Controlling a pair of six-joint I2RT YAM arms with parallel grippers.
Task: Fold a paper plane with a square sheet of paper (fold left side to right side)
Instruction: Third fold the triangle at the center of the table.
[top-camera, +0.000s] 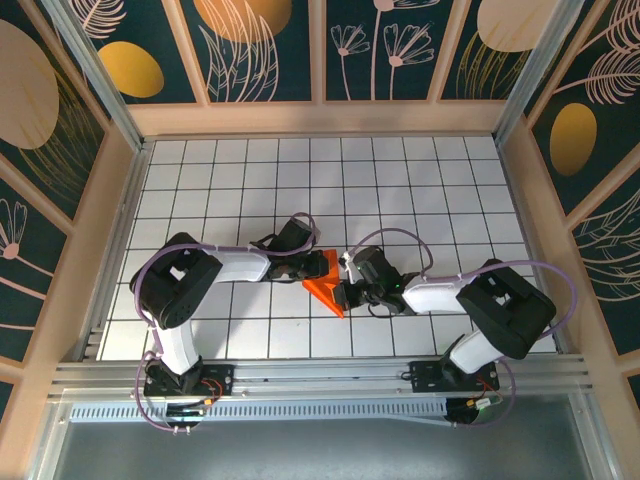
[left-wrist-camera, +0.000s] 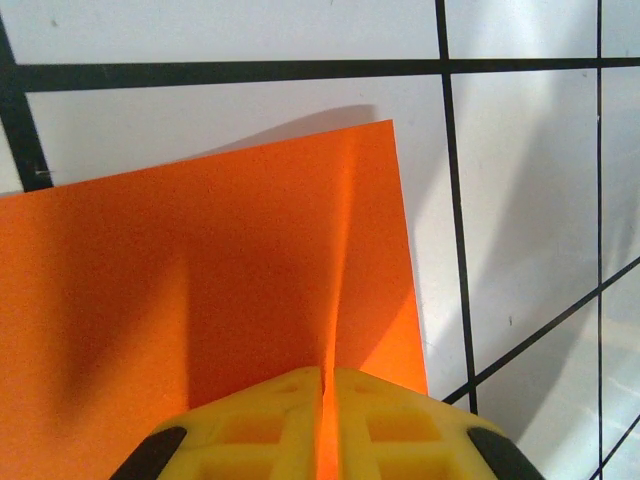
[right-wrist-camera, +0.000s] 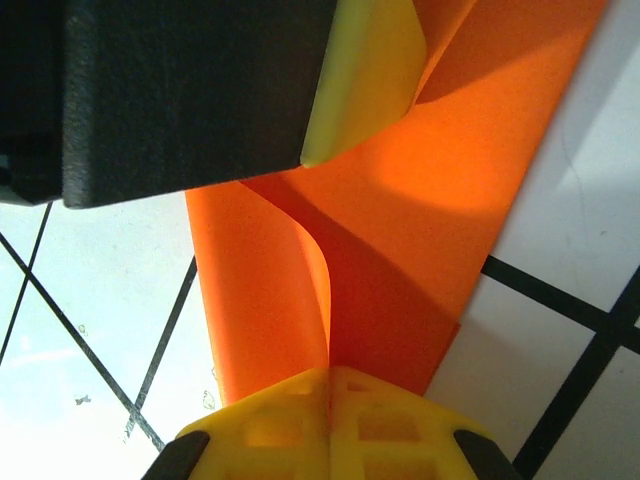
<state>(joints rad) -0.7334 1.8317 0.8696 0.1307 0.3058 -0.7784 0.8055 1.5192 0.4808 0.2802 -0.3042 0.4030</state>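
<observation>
Near the middle of the bench (top-camera: 420, 180), the left claw (left-wrist-camera: 322, 390) is clenched on the square sheet of paper (left-wrist-camera: 200, 280). The right claw (right-wrist-camera: 328, 385) pinches a curled fold of it.

No legible text, labels, brands, numbers or signs anywhere.

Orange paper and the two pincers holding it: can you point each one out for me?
orange paper (top-camera: 323, 290): overhead view, middle of its visible part.
left pincer (left-wrist-camera: 327, 378): left wrist view, between its yellow fingertips, shut on the paper.
right pincer (right-wrist-camera: 328, 378): right wrist view, between its yellow fingertips, shut on the paper.
</observation>
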